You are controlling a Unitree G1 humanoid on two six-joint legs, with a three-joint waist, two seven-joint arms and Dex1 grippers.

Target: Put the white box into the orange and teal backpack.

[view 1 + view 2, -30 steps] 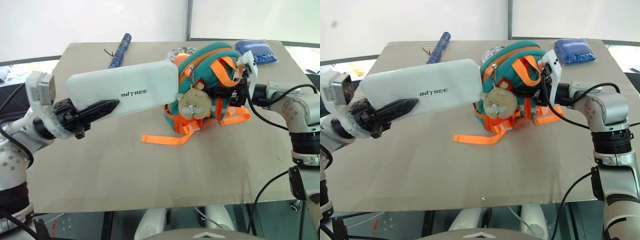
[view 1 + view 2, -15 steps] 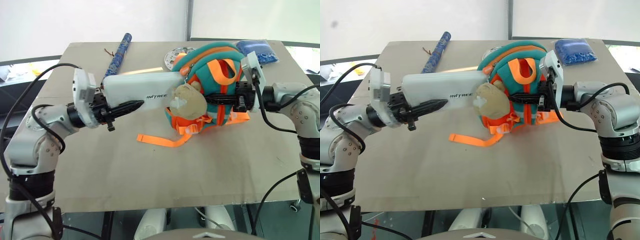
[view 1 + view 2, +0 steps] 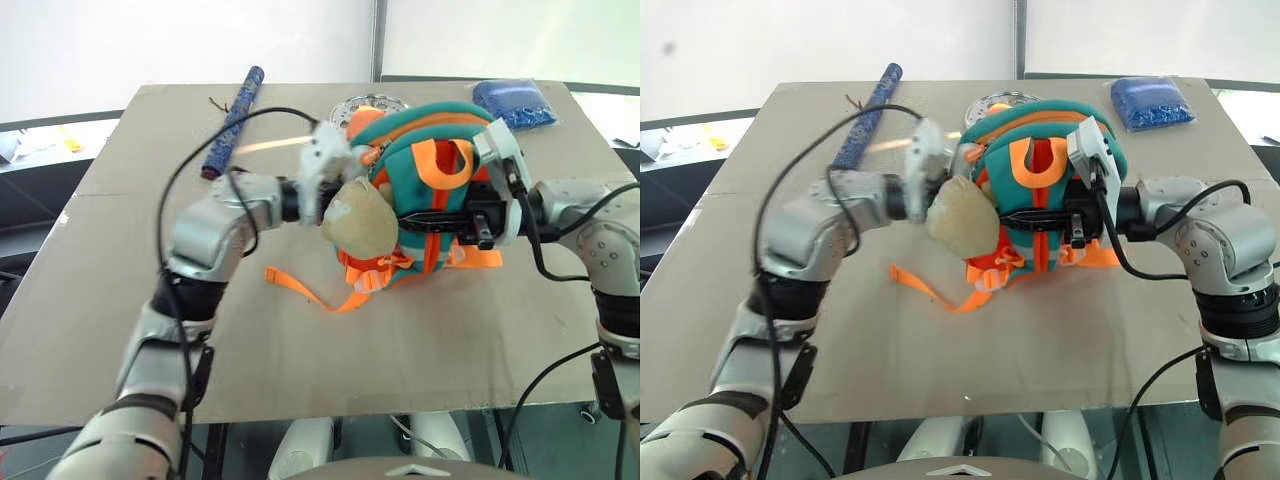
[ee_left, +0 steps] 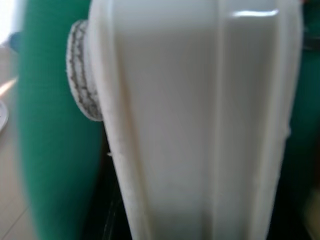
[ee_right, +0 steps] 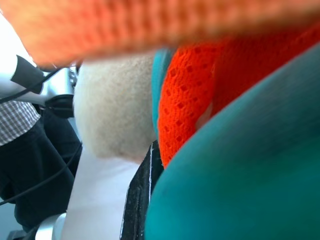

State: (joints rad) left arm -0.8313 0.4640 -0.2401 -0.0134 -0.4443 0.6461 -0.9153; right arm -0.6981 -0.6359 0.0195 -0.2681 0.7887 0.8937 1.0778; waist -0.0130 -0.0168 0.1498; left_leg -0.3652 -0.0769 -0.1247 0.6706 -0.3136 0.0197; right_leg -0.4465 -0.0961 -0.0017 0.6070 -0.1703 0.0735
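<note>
The orange and teal backpack (image 3: pixel 440 130) is held upright on the table, its beige plush piece (image 3: pixel 362 222) hanging at the front. My right gripper (image 3: pixel 415 216) is shut on the backpack's front from the right. My left gripper (image 3: pixel 305 200) reaches in from the left, behind the plush, shut on the white box. In the left wrist view the white box (image 4: pixel 200 125) runs straight ahead between teal fabric (image 4: pixel 50 150) on both sides. From the head views the box is hidden by the plush and the backpack.
On the far side of the table (image 3: pixel 120 300) lie a blue patterned roll (image 3: pixel 232 120), a round silver plate (image 3: pixel 368 104) just behind the backpack, and a blue beaded pouch (image 3: pixel 512 102). A loose orange strap (image 3: pixel 300 290) trails onto the table in front of the backpack.
My left arm has swung right and forward, carrying the white box end-first into the backpack. The right gripper has drawn the backpack slightly nearer and turned it.
</note>
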